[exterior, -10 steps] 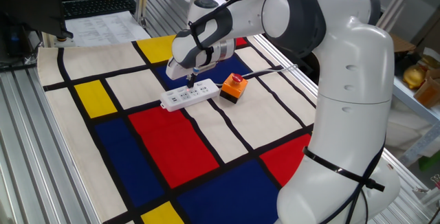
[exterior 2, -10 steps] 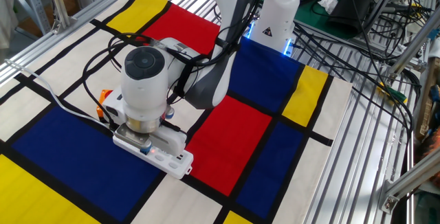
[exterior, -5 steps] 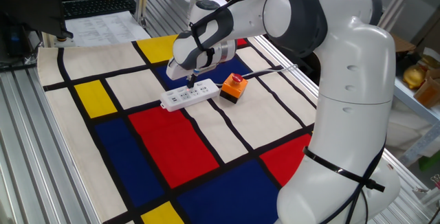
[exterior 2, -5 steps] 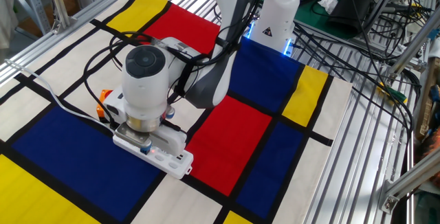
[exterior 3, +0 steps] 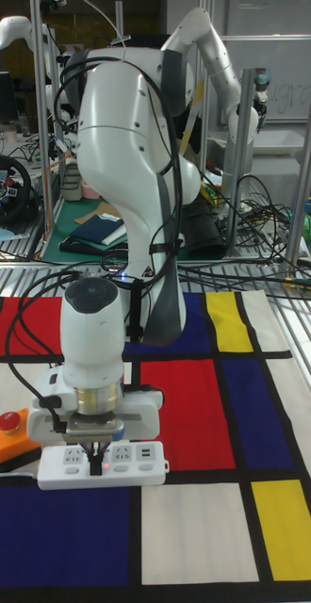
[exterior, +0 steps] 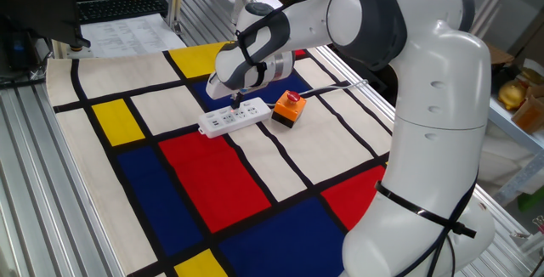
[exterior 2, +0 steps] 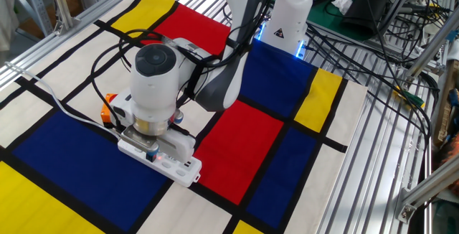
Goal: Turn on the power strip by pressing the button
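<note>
Gripper [exterior 3: 101, 459], fingers shut, over power strip [exterior 3: 137, 465]; red glow beneath.

- The orange-and-black box with a red domed button [exterior: 288, 109] stands just beside one end of the long flat white plastic power strip [exterior: 231, 119], crowding that side.
- Bare patterned cloth [exterior: 212, 183] lies open on the strip's other sides.

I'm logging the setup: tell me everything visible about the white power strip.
The power strip is a long, flat white plastic bar with a row of sockets, lying flat on the patterned mat. A small red light glows on its top beneath the gripper. The orange box sits at one end.
</note>
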`<state>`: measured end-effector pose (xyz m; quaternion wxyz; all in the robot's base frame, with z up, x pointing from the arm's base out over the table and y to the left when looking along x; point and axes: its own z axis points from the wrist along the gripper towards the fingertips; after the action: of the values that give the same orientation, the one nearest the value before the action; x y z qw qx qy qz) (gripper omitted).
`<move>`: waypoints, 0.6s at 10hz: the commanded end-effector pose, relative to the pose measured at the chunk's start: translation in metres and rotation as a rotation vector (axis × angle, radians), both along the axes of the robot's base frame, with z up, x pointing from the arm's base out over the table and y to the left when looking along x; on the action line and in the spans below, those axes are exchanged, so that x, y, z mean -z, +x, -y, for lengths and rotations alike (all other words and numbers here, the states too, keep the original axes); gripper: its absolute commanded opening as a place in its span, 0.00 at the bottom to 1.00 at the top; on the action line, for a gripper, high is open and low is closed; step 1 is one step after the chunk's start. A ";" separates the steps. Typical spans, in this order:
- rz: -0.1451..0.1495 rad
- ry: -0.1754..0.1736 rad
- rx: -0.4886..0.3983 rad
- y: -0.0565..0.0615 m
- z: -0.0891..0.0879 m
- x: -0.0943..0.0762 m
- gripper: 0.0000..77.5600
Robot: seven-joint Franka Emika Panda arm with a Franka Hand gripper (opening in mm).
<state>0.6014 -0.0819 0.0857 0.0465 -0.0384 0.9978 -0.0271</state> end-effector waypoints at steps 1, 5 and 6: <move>0.076 0.029 0.065 -0.044 -0.002 0.074 0.00; 0.077 0.028 0.068 -0.044 -0.002 0.074 0.00; 0.079 0.025 0.068 -0.044 -0.002 0.074 0.00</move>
<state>0.6007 -0.0815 0.0856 0.0685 -0.0307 0.9968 -0.0260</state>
